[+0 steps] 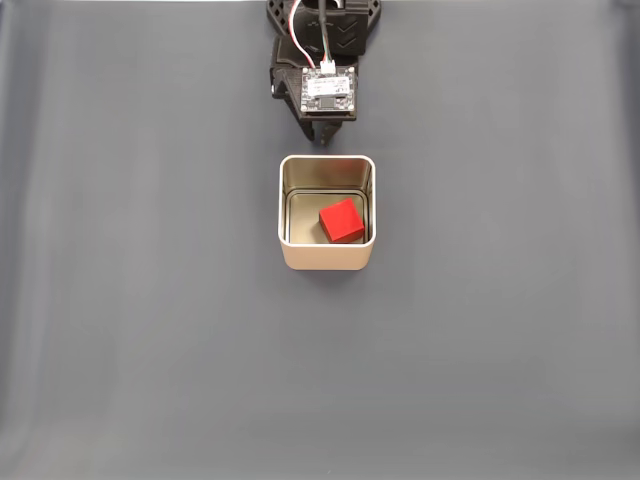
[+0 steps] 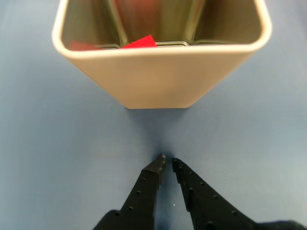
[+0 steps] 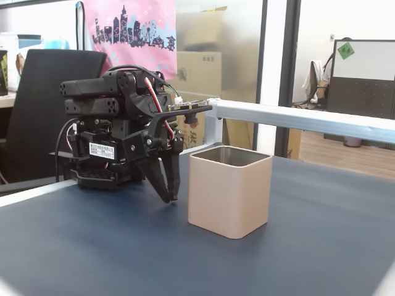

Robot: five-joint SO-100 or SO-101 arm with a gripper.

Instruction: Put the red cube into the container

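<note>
Red cube [image 2: 139,42] mostly hidden behind container [image 2: 158,76] wall

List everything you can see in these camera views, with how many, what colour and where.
red cube: one, bright red, inside the container, toward its right side in a fixed view from above.
container: one, cream-gold square tin, upright on the table, just in front of the gripper.
table: one, dark blue-grey.
office chair: one, black, behind the arm.
cardboard boxes: brown, in the background.
pink banner: one, on the back wall.
gripper: one, black, fingertips nearly together, empty, tips down near the table.
</note>
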